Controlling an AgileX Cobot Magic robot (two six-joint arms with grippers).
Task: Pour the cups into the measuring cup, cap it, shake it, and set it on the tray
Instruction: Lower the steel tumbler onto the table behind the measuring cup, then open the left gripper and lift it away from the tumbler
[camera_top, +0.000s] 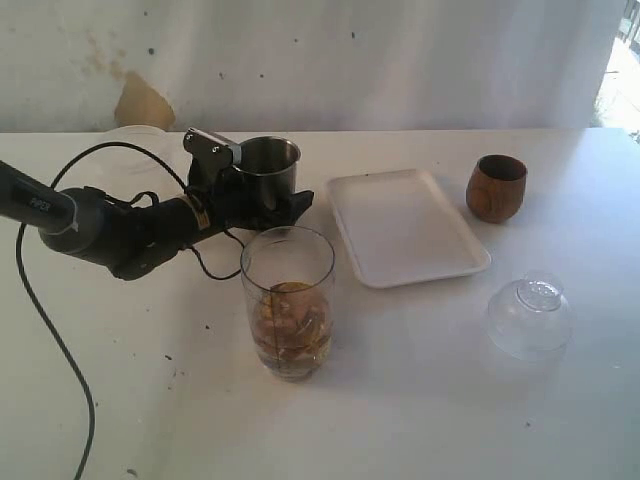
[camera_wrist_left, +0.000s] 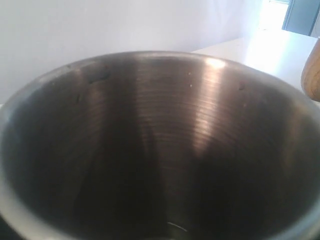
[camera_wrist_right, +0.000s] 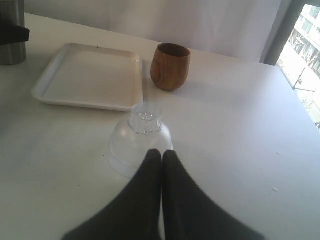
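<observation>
the tapered brushed-steel tumbler (camera_top: 268, 165) stands upright and looks empty behind the tall clear graduated measuring cup (camera_top: 288, 300), which holds brownish pieces on the white counter (camera_top: 450, 400), so that pour seems done. the round dark wooden cup (camera_top: 496, 187) beside the flat white tray (camera_top: 405, 225), then capping, shaking and traying, seem left. the left pincer (camera_top: 272, 200) flanks the tumbler, gripping or loose i cannot tell; the right pincer (camera_wrist_right: 161, 162), fingers together and empty, hovers by the clear domed lid (camera_top: 530, 315).

Left arm (camera_top: 110, 235) lies low and outstretched, jaws spread wide; right gripper (camera_wrist_right: 161, 154) holds its jaws together.
</observation>
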